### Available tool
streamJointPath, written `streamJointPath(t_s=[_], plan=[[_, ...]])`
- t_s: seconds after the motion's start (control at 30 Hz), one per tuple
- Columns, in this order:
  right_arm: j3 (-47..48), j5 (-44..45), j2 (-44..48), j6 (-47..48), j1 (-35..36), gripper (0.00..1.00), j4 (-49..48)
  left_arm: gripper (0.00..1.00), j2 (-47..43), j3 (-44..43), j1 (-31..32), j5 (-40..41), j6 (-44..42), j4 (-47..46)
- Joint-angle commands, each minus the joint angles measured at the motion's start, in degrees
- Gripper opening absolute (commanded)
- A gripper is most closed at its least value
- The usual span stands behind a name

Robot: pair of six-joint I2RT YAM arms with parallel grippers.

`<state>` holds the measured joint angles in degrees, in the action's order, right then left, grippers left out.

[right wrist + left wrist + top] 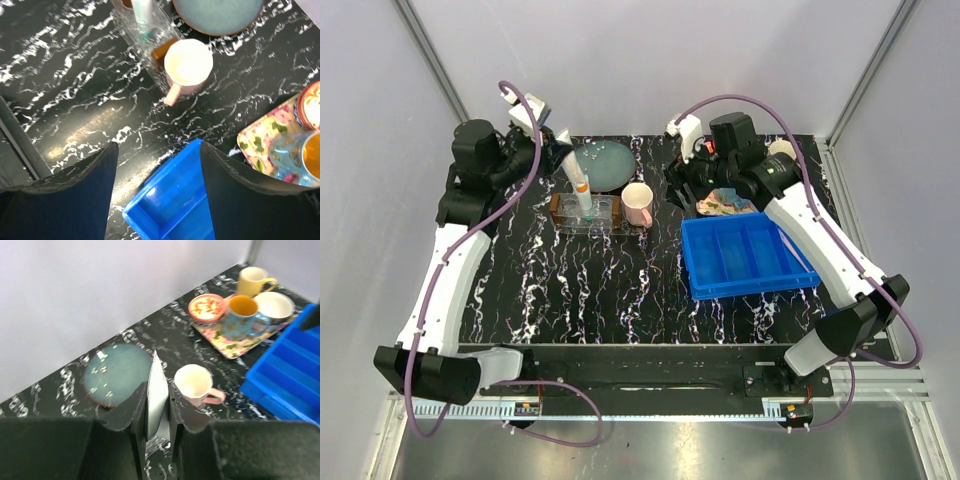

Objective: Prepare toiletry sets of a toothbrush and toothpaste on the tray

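My left gripper (563, 148) (157, 410) is shut on the flat end of a white toothpaste tube (157, 390). In the top view this tube (576, 172) hangs cap-down, its orange-red cap (582, 187) just above the clear tray (612, 222). A second white tube with teal markings (142, 12) stands in the tray (159, 31), beside its brown end. My right gripper (688, 180) (159, 150) is open and empty above the far-left corner of the blue bin. No toothbrush is in view.
A pink mug (638, 203) (187, 65) stands right of the tray. A teal plate (603, 165) lies behind it. The blue bin (748, 255) sits at the right. A patterned tray (235, 342) with mugs and bowls lies behind the bin.
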<state>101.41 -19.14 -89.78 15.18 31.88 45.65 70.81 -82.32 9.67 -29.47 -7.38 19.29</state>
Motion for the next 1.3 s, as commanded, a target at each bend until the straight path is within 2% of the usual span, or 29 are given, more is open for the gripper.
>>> streamJointPath(t_s=[0.0, 0.17, 0.47, 0.6, 0.97, 1.27], plan=[[-4.8, 6.56, 3.55, 2.66, 0.11, 0.69, -3.28, 0.0, -1.9, 2.51, -2.28, 9.51, -2.64, -5.13], [-8.32, 6.92, 4.96, 3.45, -0.15, 0.65, -5.3, 0.0, -1.72, 6.11, -4.22, 14.18, -3.0, -7.94], [-11.23, 6.57, 5.67, 4.07, -0.5, 0.61, -6.54, 0.0, -1.9, 14.72, -5.37, 19.19, -2.82, -19.02], [-12.37, 6.74, 5.67, 4.24, -0.59, 0.6, -7.24, 0.0, -1.46, 17.98, -5.72, 20.33, -2.03, -27.0], [-13.69, 6.48, 5.4, 4.07, -0.94, 0.59, -8.12, 0.0, 1.79, 24.31, -5.8, 19.46, -2.2, -39.58], [-13.95, 6.39, 4.96, 3.8, -1.29, 0.59, -8.38, 0.0, 4.78, 27.22, -5.89, 15.94, -3.78, -44.07]])
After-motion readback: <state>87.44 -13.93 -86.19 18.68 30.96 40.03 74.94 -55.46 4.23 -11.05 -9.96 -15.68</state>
